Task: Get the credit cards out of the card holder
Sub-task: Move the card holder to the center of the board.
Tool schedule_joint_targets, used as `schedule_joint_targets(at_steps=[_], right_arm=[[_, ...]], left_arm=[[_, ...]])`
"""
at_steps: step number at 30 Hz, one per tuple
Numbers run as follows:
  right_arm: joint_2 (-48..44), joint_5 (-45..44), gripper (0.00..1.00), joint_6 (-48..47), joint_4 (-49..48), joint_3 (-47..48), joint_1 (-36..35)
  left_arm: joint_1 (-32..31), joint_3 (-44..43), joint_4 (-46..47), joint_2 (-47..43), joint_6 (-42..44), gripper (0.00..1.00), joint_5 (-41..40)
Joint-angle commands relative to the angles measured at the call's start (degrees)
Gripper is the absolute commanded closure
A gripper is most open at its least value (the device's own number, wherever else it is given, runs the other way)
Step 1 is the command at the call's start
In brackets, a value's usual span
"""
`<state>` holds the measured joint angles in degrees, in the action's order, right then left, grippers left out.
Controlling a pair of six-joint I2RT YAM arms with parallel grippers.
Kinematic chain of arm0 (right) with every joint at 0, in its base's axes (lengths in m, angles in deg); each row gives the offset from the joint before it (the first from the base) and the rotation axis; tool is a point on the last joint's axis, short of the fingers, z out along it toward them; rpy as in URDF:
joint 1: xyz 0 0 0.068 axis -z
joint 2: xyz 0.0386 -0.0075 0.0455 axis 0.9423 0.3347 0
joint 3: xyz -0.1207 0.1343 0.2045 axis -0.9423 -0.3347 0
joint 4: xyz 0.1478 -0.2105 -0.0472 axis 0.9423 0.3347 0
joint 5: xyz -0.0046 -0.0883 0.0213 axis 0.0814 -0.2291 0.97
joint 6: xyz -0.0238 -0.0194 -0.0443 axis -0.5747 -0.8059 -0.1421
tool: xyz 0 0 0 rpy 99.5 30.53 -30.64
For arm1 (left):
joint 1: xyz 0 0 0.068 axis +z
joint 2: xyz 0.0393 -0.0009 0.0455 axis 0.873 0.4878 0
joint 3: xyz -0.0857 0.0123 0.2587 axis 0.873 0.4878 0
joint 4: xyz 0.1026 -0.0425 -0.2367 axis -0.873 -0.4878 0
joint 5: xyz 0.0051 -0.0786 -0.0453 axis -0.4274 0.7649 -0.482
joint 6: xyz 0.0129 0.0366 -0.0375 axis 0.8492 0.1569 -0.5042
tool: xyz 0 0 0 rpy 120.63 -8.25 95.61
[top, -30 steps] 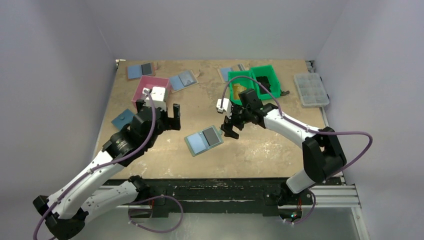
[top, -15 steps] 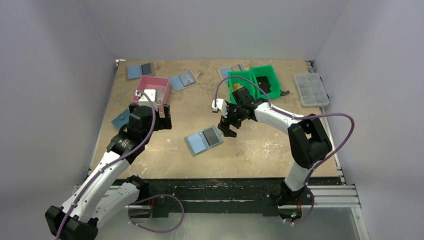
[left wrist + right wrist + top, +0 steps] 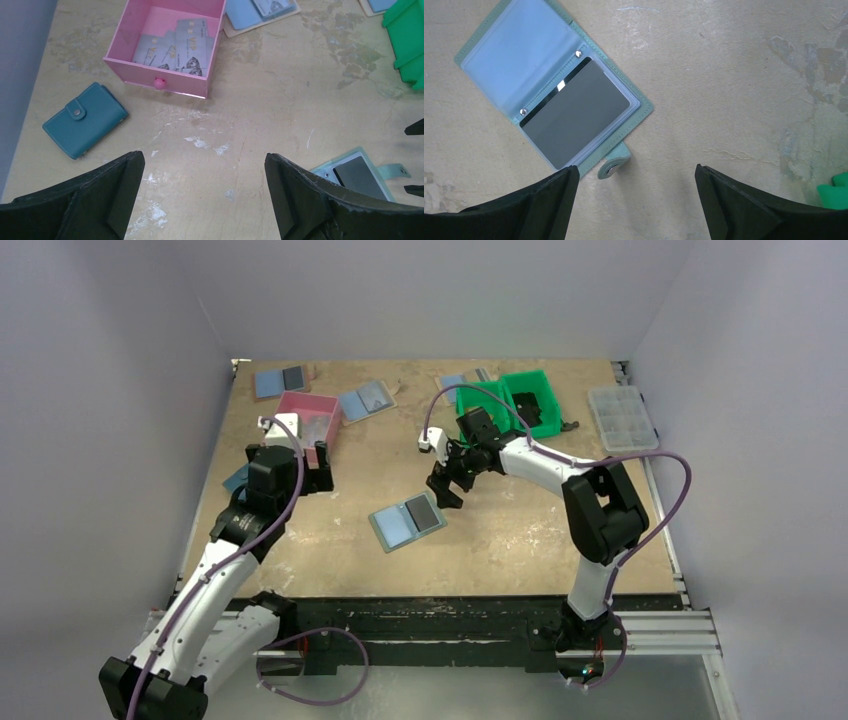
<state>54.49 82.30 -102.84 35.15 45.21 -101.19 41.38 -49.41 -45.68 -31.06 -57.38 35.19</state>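
The card holder (image 3: pixel 407 521) lies open on the table, grey-green rim, pale blue left half, dark grey panel on the right half. In the right wrist view it (image 3: pixel 549 100) lies up and left of my right gripper (image 3: pixel 636 172), which is open and empty above bare table beside the holder's snap tab. In the top view the right gripper (image 3: pixel 445 492) hovers just right of and behind the holder. My left gripper (image 3: pixel 318 472) is open and empty near the pink drawer; its wrist view (image 3: pixel 205 165) shows the holder's corner (image 3: pixel 357 175) at the lower right. No orange-yellow cards show.
A pink drawer (image 3: pixel 305 420) holding several grey-blue cards (image 3: pixel 175 45). A dark teal closed wallet (image 3: pixel 85 120) lies at the left. Other blue-and-grey folders (image 3: pixel 367 400) lie at the back. A green bin (image 3: pixel 525 400) and a clear compartment box (image 3: pixel 622 418) stand at the back right.
My left arm has drawn back to the left, toward the pink drawer. My right gripper has moved left and a little back, and its arm now covers the green bin's left compartment.
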Motion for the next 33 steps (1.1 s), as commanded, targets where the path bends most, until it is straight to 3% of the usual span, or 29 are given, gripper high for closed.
schedule_joint_targets(at_steps=[1, 10, 13, 17, 20, 21, 26, 33], right_arm=[[-0.9, -0.4, 0.04, 3.2, -2.9, 0.9, 0.0], [1.9, -6.6, 0.13, 5.7, -3.4, 0.9, -0.8], [2.4, -6.5, 0.22, 6.0, -2.9, 0.8, -1.0], [3.6, -4.4, 0.52, 5.6, -0.8, 2.2, -1.3], [4.2, -2.0, 0.91, 6.8, -0.9, 3.5, -1.3], [4.6, -0.6, 1.0, 7.2, -0.7, 4.8, -1.3], [7.1, -5.3, 1.0, 7.2, -0.5, 12.7, -0.4], [16.3, -18.6, 1.0, 5.4, -3.7, 32.1, 2.0]], left_arm=[[1.2, -0.2, 2.2, -0.4, 1.0, 0.01, -0.1], [2.4, -0.1, 2.0, -1.2, 1.1, 0.01, -1.1], [2.5, 0.0, 2.2, -1.2, 1.1, 0.01, -1.1], [2.7, 0.0, 2.2, -1.2, 1.1, 0.01, -1.1], [2.8, 0.1, 2.2, -1.2, 1.1, 0.01, -1.0], [2.8, 0.1, 2.3, -1.2, 1.1, 0.01, -1.1], [2.8, 0.1, 2.1, -1.3, 1.0, 0.01, -1.2], [2.8, 0.2, 2.0, -1.3, 1.0, 0.01, -1.5]])
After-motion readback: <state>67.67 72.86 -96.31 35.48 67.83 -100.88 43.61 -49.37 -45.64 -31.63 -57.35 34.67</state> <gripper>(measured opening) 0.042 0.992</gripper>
